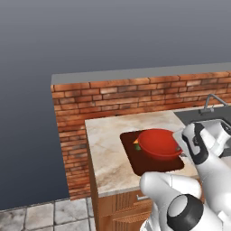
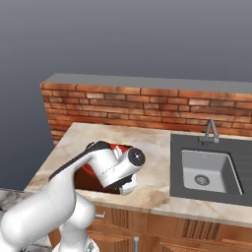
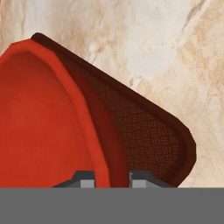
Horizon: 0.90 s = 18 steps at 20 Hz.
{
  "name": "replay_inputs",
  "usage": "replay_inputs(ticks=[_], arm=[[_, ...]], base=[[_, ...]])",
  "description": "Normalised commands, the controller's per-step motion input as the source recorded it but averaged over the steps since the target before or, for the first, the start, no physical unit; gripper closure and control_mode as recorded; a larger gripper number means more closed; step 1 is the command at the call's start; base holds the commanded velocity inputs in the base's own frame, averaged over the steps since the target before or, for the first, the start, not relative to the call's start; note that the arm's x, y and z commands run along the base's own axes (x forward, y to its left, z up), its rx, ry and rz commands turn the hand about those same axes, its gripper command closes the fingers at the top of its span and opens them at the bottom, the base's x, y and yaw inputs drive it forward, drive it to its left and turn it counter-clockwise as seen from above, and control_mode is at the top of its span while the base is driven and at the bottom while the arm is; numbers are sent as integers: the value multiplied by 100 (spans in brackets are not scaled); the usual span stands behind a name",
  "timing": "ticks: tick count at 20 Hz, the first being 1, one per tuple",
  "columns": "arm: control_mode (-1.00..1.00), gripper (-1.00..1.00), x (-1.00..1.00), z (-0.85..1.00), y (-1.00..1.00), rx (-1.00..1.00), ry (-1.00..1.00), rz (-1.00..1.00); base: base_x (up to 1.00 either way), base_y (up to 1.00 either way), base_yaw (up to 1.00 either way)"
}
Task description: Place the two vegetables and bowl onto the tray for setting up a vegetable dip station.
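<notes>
Carrot, small and orange with a green top [image 1: 136, 145], peeks out left of the wide glossy red bowl [image 1: 159, 143] held mid-frame just above the flat reddish-brown tray [image 1: 153, 166]. The hand [image 3: 112, 178] pinches the bowl's rim, which looks stiff, light and slippery; the rim seems the only hold.

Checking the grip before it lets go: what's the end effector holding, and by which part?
The end effector is shut on the rim of the glossy red round bowl, over the dark reddish-brown tray.

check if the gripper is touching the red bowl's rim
Touching. In the hand view the bowl's rim runs straight down between the two fingertips of the gripper, which is shut on it above the tray.
</notes>
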Motion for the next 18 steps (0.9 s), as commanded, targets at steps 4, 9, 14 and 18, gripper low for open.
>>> replay_inputs(ticks=[4, 9, 14, 18], arm=[[-100, 100, -13, 3, 1, 0, -1, 5], [-100, 100, 0, -8, 9, 0, -3, 7], [-100, 100, 0, -32, 17, 0, 0, 6], [-100, 100, 0, -34, 4, 0, 0, 5]], base=[[0, 0, 0], [0, 0, 0], [0, 0, 0], [0, 0, 0]])
